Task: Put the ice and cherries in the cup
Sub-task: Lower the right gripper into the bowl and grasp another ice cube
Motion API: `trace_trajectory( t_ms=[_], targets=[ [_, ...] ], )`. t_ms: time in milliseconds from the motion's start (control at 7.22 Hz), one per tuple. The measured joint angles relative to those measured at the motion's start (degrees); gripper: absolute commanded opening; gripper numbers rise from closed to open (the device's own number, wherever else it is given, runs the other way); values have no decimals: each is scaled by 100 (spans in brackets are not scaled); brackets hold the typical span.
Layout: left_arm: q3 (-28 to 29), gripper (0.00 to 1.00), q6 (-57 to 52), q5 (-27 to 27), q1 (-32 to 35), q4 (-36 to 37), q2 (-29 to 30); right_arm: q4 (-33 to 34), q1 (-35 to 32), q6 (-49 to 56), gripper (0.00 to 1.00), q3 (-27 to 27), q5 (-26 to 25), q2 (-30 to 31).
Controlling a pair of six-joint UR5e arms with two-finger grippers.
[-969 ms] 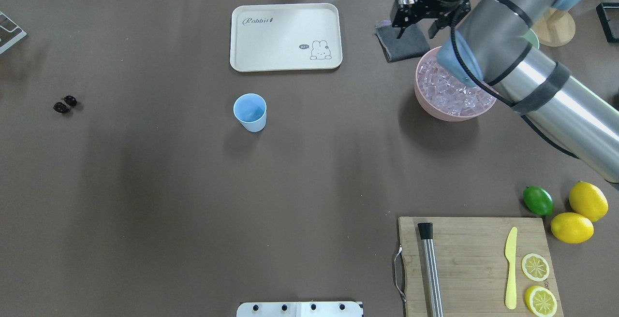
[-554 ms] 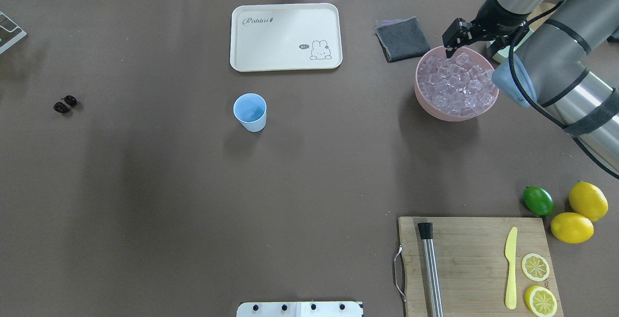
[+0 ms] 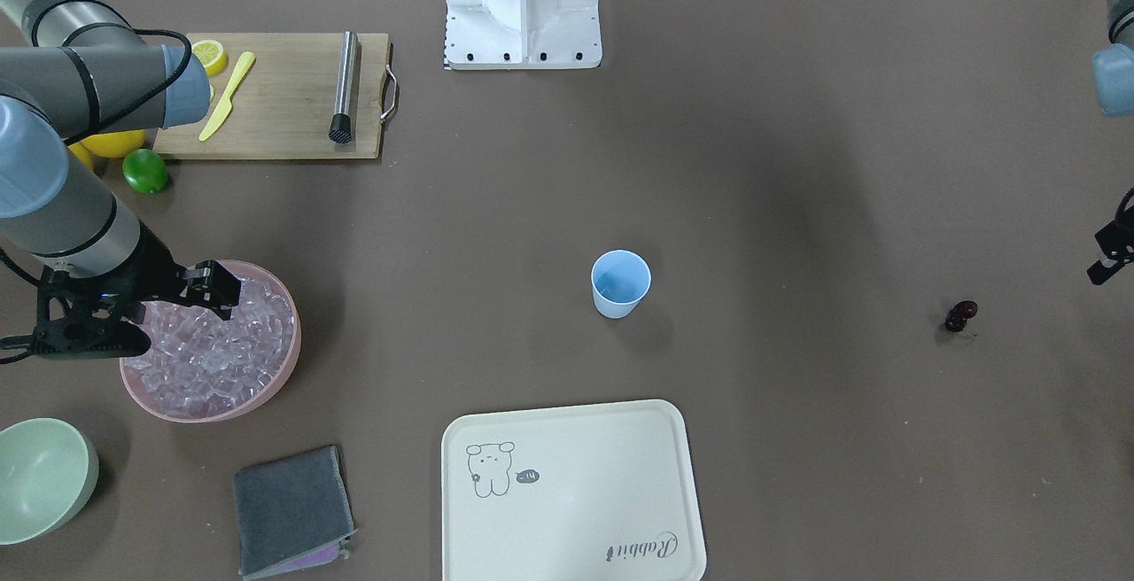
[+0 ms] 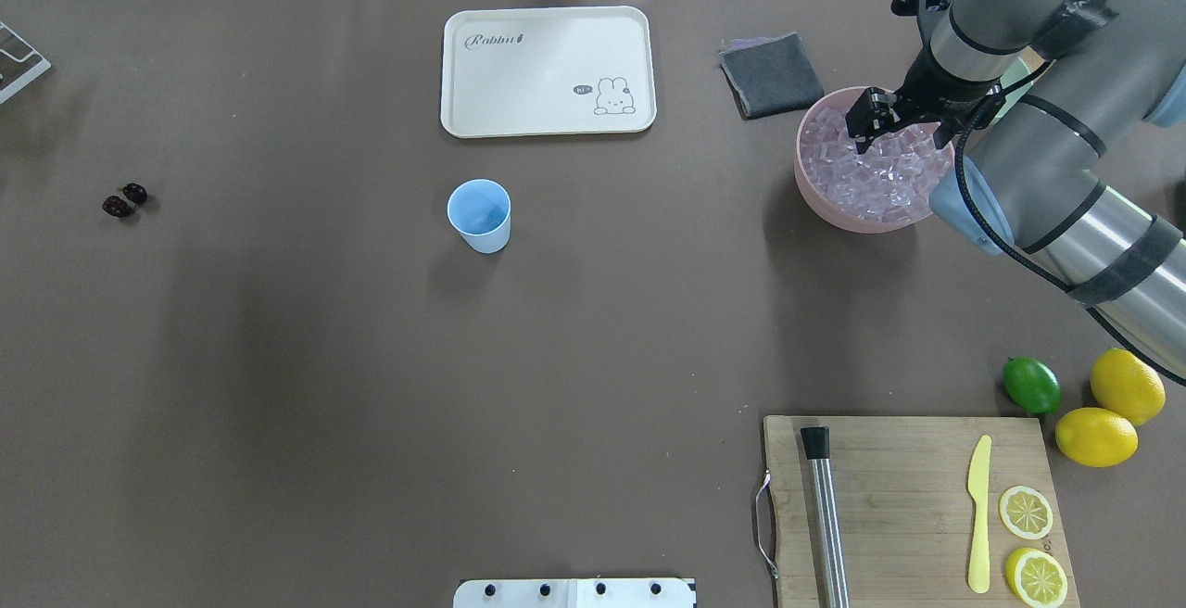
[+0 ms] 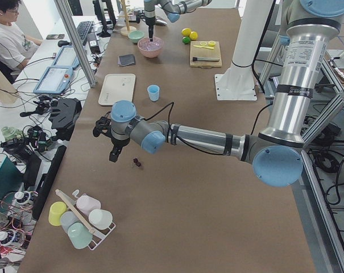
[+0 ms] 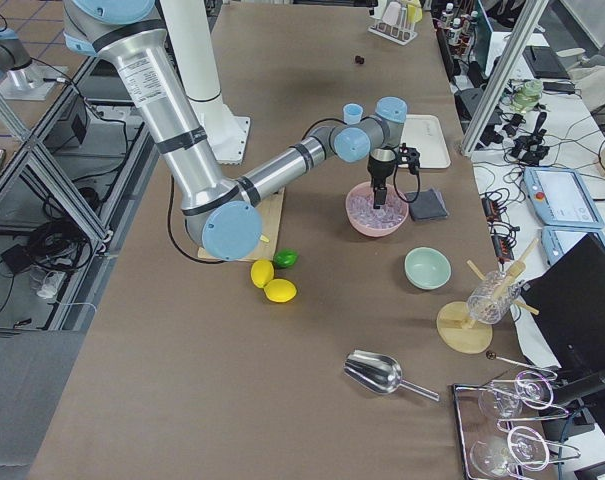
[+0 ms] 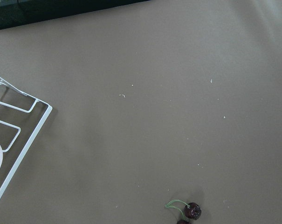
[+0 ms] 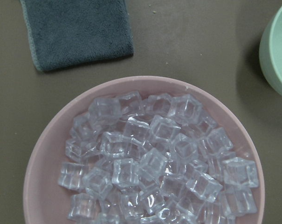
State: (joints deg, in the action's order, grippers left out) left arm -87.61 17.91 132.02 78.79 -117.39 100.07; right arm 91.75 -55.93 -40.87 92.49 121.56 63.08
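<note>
Right jaws spread wide, low over the ice point(image 4: 871, 180) in the pink bowl point(image 4: 808, 196)

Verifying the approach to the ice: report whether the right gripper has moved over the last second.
Yes. The right gripper went from above the grey cloth rightward and nearer the robot, now over the pink bowl.

We are seeing only a dark sliver of the left gripper point(image 3: 1104, 264) at the front-facing view's right edge, so we are not telling how its jaws stand. In the left wrist view the bottom edge is cutting off the cherries point(image 7: 192, 212), and in the right wrist view the edges are cropping the pink bowl point(image 8: 42, 158) and the pale-green bowl point(image 8: 278, 53).
</note>
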Motion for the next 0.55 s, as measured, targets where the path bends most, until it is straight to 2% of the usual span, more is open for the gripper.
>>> trace_trajectory(
  t_ms=[554],
  targets=[
    [8,98,6,-81,-121,-82,-24,-1345,68,-91,95,-933,-19,-20]
  ],
)
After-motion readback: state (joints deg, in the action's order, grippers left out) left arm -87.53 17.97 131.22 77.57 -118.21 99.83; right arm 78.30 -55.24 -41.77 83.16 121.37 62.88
